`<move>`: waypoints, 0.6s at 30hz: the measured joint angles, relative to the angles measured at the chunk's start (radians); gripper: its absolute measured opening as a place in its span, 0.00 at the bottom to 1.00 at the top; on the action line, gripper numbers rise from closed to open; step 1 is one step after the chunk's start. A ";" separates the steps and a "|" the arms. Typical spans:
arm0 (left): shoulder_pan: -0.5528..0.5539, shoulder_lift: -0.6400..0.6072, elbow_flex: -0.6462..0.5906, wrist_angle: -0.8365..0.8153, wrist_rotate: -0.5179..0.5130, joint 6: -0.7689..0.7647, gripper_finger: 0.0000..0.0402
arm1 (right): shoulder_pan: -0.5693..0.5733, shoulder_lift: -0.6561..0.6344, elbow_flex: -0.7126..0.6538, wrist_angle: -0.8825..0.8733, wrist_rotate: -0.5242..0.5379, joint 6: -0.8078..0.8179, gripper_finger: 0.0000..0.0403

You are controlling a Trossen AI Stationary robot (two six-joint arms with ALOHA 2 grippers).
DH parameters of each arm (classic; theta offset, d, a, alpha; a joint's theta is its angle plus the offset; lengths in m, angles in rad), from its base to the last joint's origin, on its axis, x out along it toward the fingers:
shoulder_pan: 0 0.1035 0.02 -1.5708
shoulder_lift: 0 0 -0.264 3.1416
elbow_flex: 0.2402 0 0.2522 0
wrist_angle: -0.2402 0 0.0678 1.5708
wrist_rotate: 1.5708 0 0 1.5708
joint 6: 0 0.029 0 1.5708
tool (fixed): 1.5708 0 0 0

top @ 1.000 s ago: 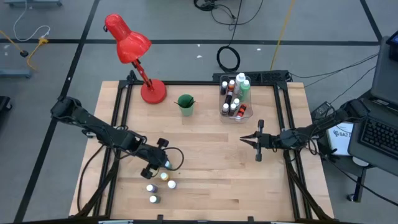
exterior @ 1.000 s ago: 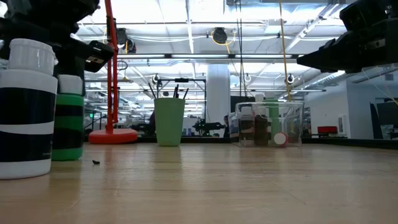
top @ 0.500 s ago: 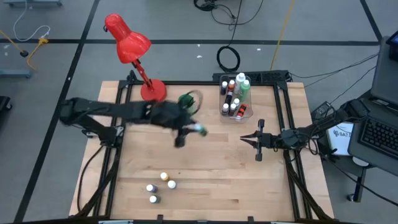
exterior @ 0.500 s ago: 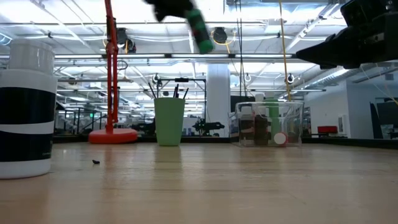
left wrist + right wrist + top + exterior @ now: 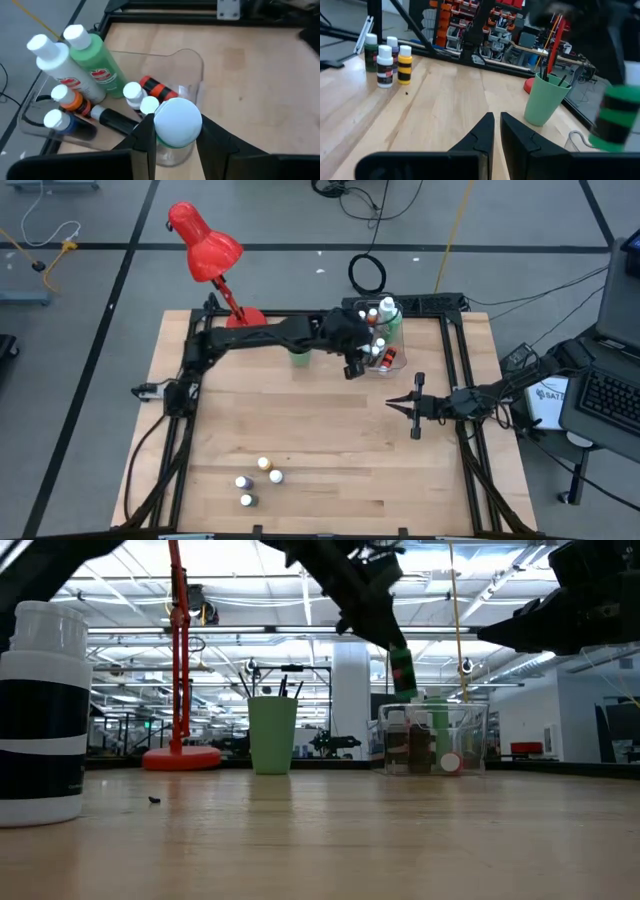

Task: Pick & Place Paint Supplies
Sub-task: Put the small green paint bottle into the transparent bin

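My left gripper [image 5: 357, 362] is at the near-left corner of the clear bin [image 5: 384, 340], shut on a small green paint bottle [image 5: 402, 671] with a white cap [image 5: 177, 121]. The bottle hangs above the bin's rim and also shows in the right wrist view [image 5: 615, 117]. The bin holds two taller bottles, green [image 5: 94, 67] and white [image 5: 60, 65], and several small ones. Several small paint bottles [image 5: 262, 478] stand on their bases near the table's near-left. My right gripper [image 5: 392, 404] waits shut at mid-right, level above the table. Dark brush handles stick out of the green cup [image 5: 272, 735]. My left gripper pinches the green bottle between its two fingers, one on each side of its upper part just under the cap [image 5: 172, 146]. The fingers slant down from the table's left. The bottle hangs tilted below them, its base [image 5: 404, 690] lowest, clear of table and bin.
A red desk lamp [image 5: 212, 258] stands at the far left; the green cup [image 5: 298, 352] is partly under my left arm. One black-and-white bottle [image 5: 42, 710] stands close before the low camera. Bare wood lies between the bin and the near bottles.
My left gripper has risen from the near-left group of bottles with the green bottle and swung toward the far right, past the green cup, to the clear bin. The bottle came up off the table and now hangs tilted over the bin's rim.
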State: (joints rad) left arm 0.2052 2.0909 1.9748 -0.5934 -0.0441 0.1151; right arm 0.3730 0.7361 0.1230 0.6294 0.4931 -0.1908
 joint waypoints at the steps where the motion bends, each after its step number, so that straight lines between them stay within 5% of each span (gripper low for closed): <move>1: 0.003 0.022 0.021 -0.006 -0.001 0.010 0.24 | 0.000 0.000 0.000 -0.004 0.000 -0.006 0.06; 18: 0.031 0.100 -0.034 0.027 0.020 0.013 0.24 | 0.000 0.000 0.000 -0.003 0.002 -0.011 0.06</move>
State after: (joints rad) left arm 0.2357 2.1906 1.9408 -0.5663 -0.0239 0.1285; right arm 0.3729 0.7364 0.1230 0.6264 0.4949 -0.2018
